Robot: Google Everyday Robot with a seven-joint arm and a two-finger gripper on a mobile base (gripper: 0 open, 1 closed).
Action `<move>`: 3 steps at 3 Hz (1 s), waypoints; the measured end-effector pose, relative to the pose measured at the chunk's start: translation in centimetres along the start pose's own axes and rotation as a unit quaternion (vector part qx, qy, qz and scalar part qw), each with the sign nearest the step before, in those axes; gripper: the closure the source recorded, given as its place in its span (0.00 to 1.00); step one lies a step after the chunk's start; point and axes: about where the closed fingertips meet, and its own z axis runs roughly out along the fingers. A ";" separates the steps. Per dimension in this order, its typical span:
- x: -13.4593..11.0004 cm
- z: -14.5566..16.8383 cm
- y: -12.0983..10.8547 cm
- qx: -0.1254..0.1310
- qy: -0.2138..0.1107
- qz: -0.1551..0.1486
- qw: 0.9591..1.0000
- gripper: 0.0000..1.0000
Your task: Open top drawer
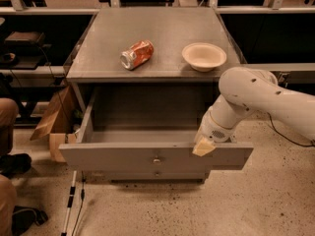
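One drawer is out: top drawer (123, 156) stands pulled well fwd, front panel across lower centre of frame, knob (156, 160) at its middle w/ nothing on it. Gripper (204, 147) sits at panel's top edge, right of centre; white arm (261, 95) comes in from right edge. Grip state: cannot tell, only a tan tip shows against the grey lip.

Step in hand, my read: finishing the pull or letting go of the drawer front, unclear which. Contact is off-centre, so any further pull goes straight toward bottom of frame, slowly, to avoid racking drawer on its runners. Ease off near end of travel. Task looks nearly or fully done.

Farther back, on cabinet top (162, 33): crushed can (136, 54) centre-left, bowl (204, 56) to its right, the two apart.

Hidden / unclear:
- Whether tip hooks behind lip or only presses on it.
- Drawer's right-rear inside corner, blocked by arm.
- What lies under the open front is mostly covered; a second knob (156, 172) peeks out below.
- Person's leg (10, 122) is cut off at left edge.
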 end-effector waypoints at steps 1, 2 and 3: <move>0.4 0.0 1.1 0.001 -0.001 0.007 1.000 0.35; 0.3 0.0 2.9 0.004 -0.006 0.019 1.000 0.11; 0.8 0.8 5.3 -0.004 -0.002 0.021 1.000 0.00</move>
